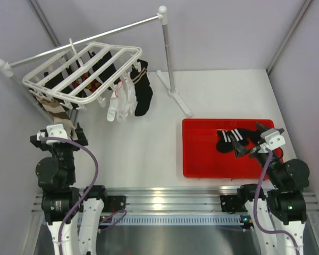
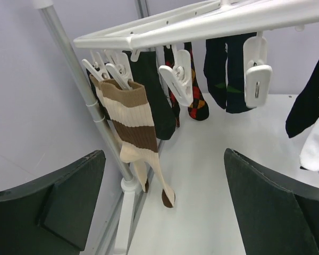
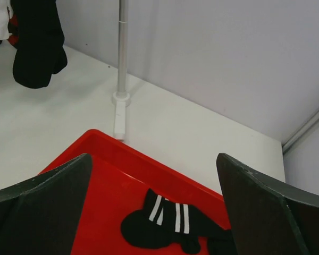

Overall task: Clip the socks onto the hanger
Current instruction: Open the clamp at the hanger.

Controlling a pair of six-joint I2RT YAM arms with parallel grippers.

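Black socks with white stripes point(image 1: 230, 141) lie in the red tray point(image 1: 202, 159); the right wrist view shows them point(image 3: 170, 226) just ahead of my fingers. My right gripper point(image 1: 249, 142) is open and empty above the tray's right part. The white hanger point(image 1: 85, 68) hangs from the grey rail at the back left, with several socks clipped under it. My left gripper point(image 1: 68, 130) is open and empty below the hanger's near-left corner. The left wrist view shows the hanger's frame point(image 2: 202, 21), its free clips point(image 2: 176, 79) and a brown-beige sock point(image 2: 130, 122).
The grey rail stand has a post and foot point(image 1: 173, 87) just behind the tray. White socks point(image 1: 122, 103) and a black sock point(image 1: 143, 90) dangle from the hanger's right end. Grey walls close in left, back and right.
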